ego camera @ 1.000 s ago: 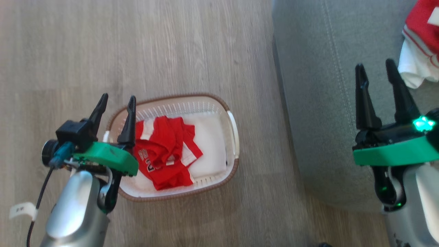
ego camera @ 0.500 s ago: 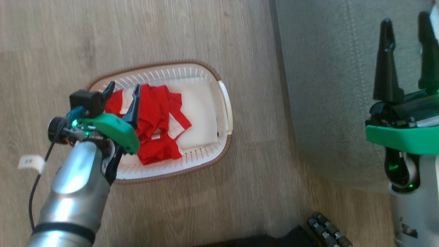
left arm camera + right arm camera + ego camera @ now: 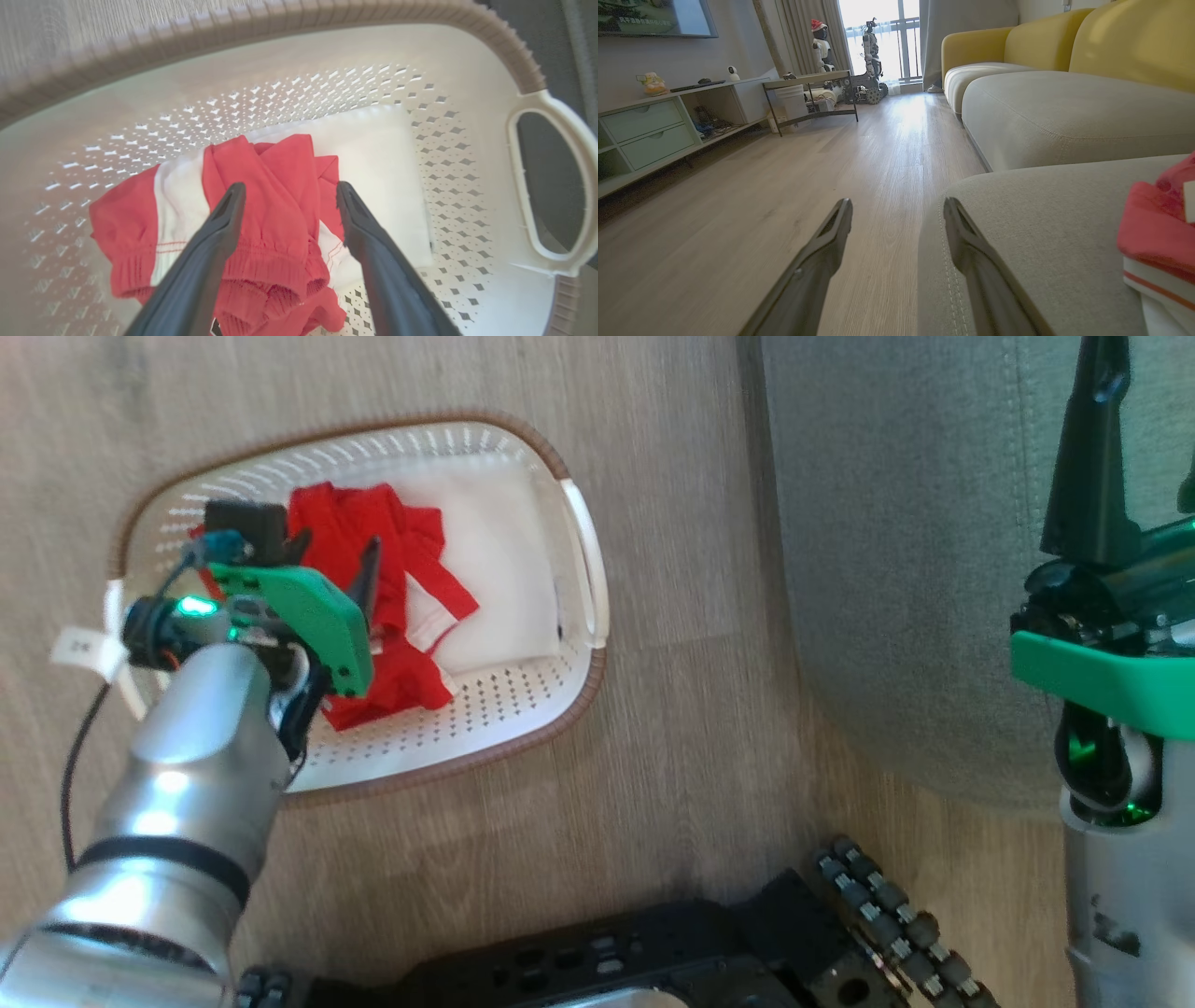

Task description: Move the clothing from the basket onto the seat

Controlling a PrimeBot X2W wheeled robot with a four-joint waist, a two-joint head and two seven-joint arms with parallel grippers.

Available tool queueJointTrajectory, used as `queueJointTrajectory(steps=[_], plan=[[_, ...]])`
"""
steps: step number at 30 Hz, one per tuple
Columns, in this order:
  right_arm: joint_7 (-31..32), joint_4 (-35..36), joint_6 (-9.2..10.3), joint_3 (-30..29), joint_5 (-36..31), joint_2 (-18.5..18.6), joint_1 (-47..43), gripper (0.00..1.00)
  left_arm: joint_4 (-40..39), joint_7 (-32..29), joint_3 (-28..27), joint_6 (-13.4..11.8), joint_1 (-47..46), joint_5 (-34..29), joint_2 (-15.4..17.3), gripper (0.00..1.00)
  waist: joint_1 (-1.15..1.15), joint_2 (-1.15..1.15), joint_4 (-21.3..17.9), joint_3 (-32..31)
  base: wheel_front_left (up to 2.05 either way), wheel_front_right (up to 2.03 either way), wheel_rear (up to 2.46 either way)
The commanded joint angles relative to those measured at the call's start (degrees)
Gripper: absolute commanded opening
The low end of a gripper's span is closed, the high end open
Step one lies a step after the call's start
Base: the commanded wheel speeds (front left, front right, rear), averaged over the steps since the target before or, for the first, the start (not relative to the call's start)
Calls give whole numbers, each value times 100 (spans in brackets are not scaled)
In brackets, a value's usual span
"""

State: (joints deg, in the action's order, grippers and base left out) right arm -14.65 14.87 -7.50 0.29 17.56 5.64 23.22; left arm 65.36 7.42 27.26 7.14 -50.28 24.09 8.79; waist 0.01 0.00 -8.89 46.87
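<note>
The left end effector (image 3: 338,546) reaches down inside the basket (image 3: 504,700) with its two fingers spread apart, one on each side of a raised fold of the red garment (image 3: 411,551). In the left wrist view the left end effector (image 3: 289,189) grips nothing, and whether its tips touch the cloth cannot be told. The red garment (image 3: 271,210) lies crumpled with its white stripe showing, toward the basket's (image 3: 327,88) left end, partly on a flat white sheet (image 3: 378,154) that covers the bottom. The basket stands on the wooden floor (image 3: 672,523), just beside the seat (image 3: 896,569). The right end effector (image 3: 897,205) is open and empty above the seat's (image 3: 1041,224) front edge. A second red garment (image 3: 1157,224) with white trim lies on the seat, to the right of the right end effector.
</note>
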Motion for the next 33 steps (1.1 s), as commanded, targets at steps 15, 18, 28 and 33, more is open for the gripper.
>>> queueJointTrajectory(steps=[15,18,28,33], plan=[[-34,268,1,229,-74,-199,120,100,810,-1151,151,-81,-634,49,269,100,-1,0,-406,693,0,0,0],[-34,249,1,275,-89,-208,148,100,831,-1425,228,-105,-644,18,268,100,-1,0,-414,723,0,0,0],[-35,174,1,285,-135,-219,181,100,847,-1208,296,-91,-686,57,249,0,-1,0,-387,625,0,0,0],[-35,118,1,328,-148,-219,189,100,849,-1036,312,-55,-602,110,214,0,-1,0,-351,382,0,0,0]])
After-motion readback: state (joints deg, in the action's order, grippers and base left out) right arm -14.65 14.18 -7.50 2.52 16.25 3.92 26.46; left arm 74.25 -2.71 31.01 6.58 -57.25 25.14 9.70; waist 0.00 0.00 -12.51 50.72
